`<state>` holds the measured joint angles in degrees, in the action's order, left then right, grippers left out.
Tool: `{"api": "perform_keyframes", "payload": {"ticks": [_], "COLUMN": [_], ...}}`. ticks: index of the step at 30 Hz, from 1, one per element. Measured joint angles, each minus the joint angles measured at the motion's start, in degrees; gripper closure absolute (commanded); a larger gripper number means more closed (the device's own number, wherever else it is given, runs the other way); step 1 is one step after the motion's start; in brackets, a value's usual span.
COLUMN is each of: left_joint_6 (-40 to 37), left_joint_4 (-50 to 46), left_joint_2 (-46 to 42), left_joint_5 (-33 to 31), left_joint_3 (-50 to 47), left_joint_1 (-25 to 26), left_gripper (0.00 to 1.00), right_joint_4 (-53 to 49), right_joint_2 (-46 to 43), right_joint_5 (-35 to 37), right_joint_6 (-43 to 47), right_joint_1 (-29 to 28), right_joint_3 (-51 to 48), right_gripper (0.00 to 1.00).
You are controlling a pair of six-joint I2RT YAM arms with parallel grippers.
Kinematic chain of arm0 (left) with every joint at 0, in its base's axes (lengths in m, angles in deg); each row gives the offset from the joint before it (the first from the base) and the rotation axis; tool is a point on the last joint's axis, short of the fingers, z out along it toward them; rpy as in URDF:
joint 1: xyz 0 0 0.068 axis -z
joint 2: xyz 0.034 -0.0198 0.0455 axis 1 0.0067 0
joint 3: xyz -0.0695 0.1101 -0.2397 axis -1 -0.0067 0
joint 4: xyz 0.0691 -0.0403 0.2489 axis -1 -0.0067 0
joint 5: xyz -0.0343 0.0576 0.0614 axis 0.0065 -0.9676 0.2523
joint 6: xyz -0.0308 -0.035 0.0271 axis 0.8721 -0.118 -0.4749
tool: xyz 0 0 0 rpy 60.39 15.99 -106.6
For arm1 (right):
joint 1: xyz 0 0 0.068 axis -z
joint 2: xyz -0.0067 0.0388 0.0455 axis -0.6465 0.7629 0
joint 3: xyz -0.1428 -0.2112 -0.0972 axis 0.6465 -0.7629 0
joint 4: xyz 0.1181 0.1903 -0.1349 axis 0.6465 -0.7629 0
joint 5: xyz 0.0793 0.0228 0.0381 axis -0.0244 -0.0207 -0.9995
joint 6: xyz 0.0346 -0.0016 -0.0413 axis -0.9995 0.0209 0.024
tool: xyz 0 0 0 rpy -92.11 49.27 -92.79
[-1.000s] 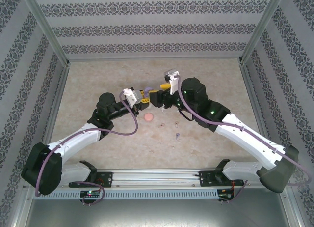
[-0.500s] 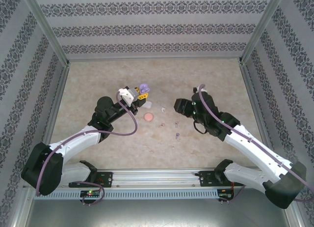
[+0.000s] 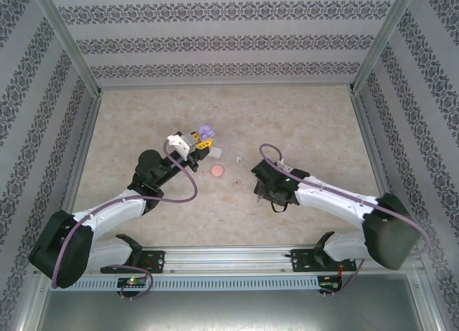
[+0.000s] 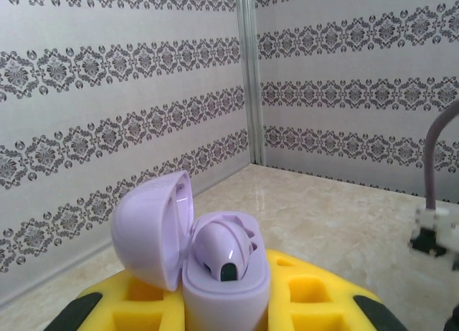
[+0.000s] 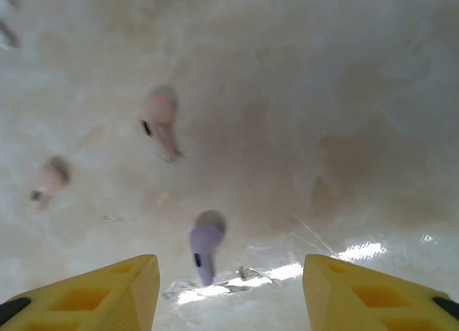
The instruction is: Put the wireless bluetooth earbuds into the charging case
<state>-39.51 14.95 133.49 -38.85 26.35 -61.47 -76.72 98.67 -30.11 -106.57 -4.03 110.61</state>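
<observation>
Right gripper [image 5: 229, 291], jaws apart, empty: purple earbud [image 5: 206, 248] just ahead between fingertips, stem toward gripper. Left gripper [image 4: 226, 313] clamps purple case [image 4: 247, 274].

no text, label, brand or number can be read anywhere. the walls [image 3: 229, 41] bear bands of a repeated ornament, not letters. the bud [image 4: 219, 248] in the case [image 4: 222, 295] has one dark spot, which is no legible sign.
</observation>
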Motion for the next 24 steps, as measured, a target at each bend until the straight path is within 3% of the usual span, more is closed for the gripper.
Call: {"api": "perform_keyframes", "payload": {"ticks": [10,24], "left_joint_6": [0.6,0.6], "left_joint_4": [1.5,2.9], "left_joint_2": [-2.4,-2.4], "left_joint_5": [-0.3,-0.7], "left_joint_3": [-1.3,-2.0], "left_joint_1": [0.0,0.0], "left_gripper": [1.00,1.00], "right_joint_4": [-0.3,-0.3], "right_joint_2": [9.4,14.7], "right_joint_5": [0.2,0.2], "right_joint_6": [-3.3,-3.5], "right_joint_1": [-1.3,-1.3], "right_joint_3": [5.2,6.9], "right_gripper": [0.52,0.59]}}
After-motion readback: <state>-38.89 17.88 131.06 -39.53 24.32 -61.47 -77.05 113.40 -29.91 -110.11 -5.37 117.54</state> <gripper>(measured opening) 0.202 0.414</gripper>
